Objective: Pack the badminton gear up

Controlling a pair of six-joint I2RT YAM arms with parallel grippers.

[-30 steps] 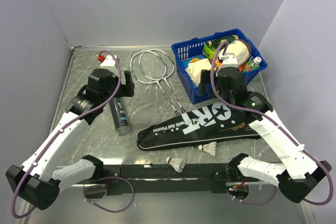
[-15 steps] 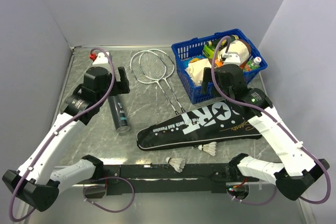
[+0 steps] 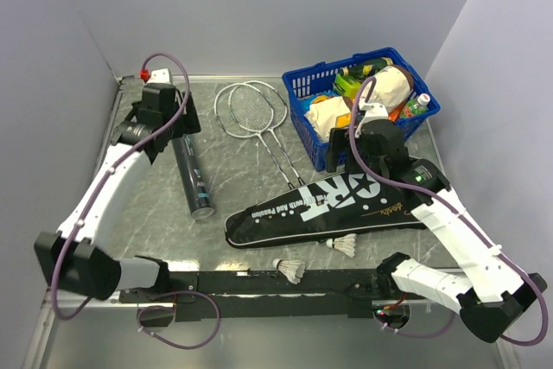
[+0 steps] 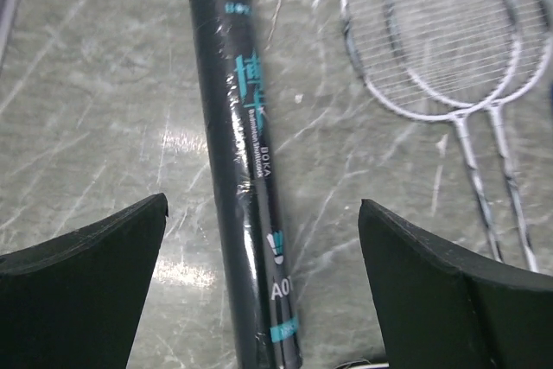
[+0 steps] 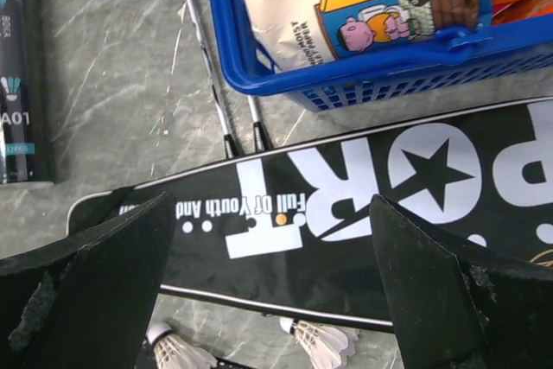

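Left pincer (image 4: pixel 263 213): jaws wide apart, nothing held. In the wrist view the dark shuttlecock tube (image 4: pixel 246 170) runs lengthwise through the gap between the two fingers; no contact visible. The tube lies flat on the grey marbled table (image 4: pixel 86 84), on the left half.

Just right of the tube: two silver-white rackets (image 4: pixel 449 32), heads overlapping, flat on the table. Their shafts run toward the bag and are hidden where they meet its edge.

Right pincer (image 5: pixel 270 205): jaws wide apart, nothing held. It hangs over the lettered middle of the black racket bag (image 5: pixel 415 187), marked "SPORT" and "Full Of Youth And Passion". The fingers do not touch the bag.

The bag lies flat, slanted across the table's centre-right. Two white feather shuttlecocks (image 3: pixel 346 245) (image 3: pixel 291 269) lie at its near edge, one just beside it, the other a little nearer the arm bases.

Beyond the bag, at the far right: blue plastic basket (image 5: pixel 389 84) full of groceries.
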